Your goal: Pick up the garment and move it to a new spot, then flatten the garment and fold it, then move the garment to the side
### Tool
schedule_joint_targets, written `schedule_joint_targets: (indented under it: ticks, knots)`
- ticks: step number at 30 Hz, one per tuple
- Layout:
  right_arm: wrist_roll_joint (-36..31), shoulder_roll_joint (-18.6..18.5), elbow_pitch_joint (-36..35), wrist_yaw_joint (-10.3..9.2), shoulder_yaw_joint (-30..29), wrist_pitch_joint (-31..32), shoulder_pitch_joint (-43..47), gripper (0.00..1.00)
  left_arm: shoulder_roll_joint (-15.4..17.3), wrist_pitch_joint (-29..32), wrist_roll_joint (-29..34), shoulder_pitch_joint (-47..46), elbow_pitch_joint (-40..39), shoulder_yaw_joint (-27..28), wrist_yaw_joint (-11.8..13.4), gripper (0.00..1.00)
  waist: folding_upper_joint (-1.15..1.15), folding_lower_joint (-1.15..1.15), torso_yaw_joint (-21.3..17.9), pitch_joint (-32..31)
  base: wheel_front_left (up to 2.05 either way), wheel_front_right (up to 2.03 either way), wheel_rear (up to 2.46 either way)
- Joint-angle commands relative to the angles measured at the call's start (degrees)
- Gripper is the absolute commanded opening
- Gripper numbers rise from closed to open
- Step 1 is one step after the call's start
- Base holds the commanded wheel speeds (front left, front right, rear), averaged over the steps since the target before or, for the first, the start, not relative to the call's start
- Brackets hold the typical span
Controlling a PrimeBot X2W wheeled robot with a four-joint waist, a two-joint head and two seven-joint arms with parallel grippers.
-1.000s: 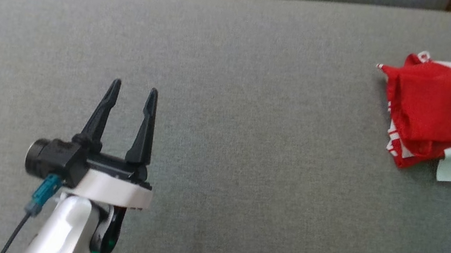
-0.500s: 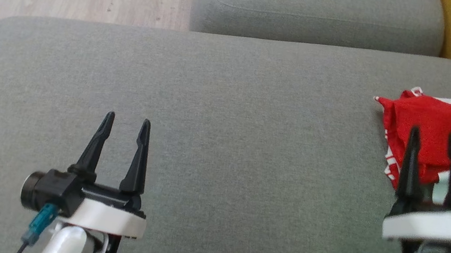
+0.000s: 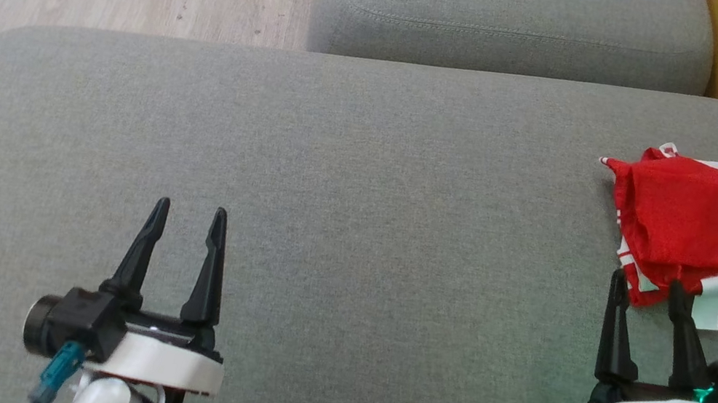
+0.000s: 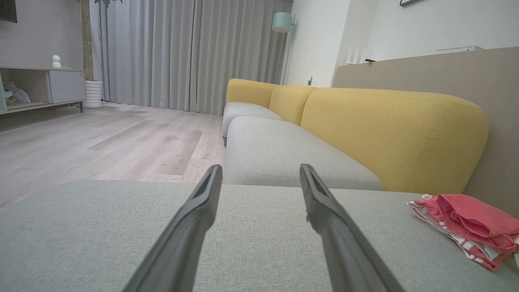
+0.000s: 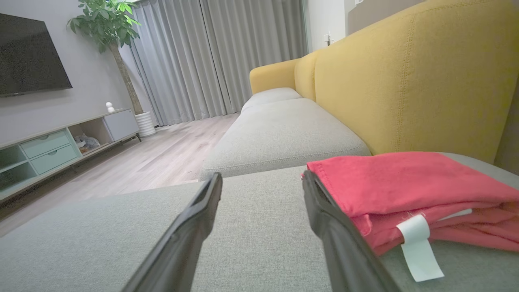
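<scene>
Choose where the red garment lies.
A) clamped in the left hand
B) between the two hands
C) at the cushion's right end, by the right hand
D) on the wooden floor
C: the red garment rests at the right end of the grey cushion, by the fingertips of the open right hand.

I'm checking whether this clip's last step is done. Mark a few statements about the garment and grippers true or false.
1. The garment lies folded on the grey cushion. True.
2. The left gripper holds the garment. False: it is open and empty over bare cushion, well away from the garment.
3. The right gripper is open, close to the garment's near edge. True.
4. The garment is blue. False: it is red with some white trim.
5. A white tag sticks out from the garment's near edge. True.
</scene>
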Motion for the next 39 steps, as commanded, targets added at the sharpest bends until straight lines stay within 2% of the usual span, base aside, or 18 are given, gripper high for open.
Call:
schedule_joint_targets:
  ticks: [1,14,22,39]
  knots:
    - [0.13,-0.24,-2.26,-0.05,1.59,-0.76,-1.29,1.0,0.18,-0.29,-0.55,-1.17,-1.95,1.96,0.55,1.0,0.0,0.0,-0.01,-0.01,0.0,0.0,0.0]
    - [0.23,-0.24,-3.75,-0.05,2.56,-0.77,-0.63,1.0,0.18,-0.29,-5.08,-1.31,-0.34,2.73,-0.27,1.0,0.0,0.0,-0.04,0.02,0.0,0.0,0.0]
    - [0.43,-0.24,-3.38,-0.05,2.89,-0.77,-0.62,1.0,0.18,-0.29,-5.82,-1.06,-0.16,2.95,-1.4,1.0,0.0,0.0,-0.07,0.13,0.0,0.0,0.0]
    - [0.74,-0.24,-2.77,-0.05,3.74,-0.77,-0.81,1.0,0.18,-0.29,-6.58,-1.13,0.89,3.13,-1.2,1.0,0.0,0.0,-0.29,0.49,0.0,0.0,0.0]
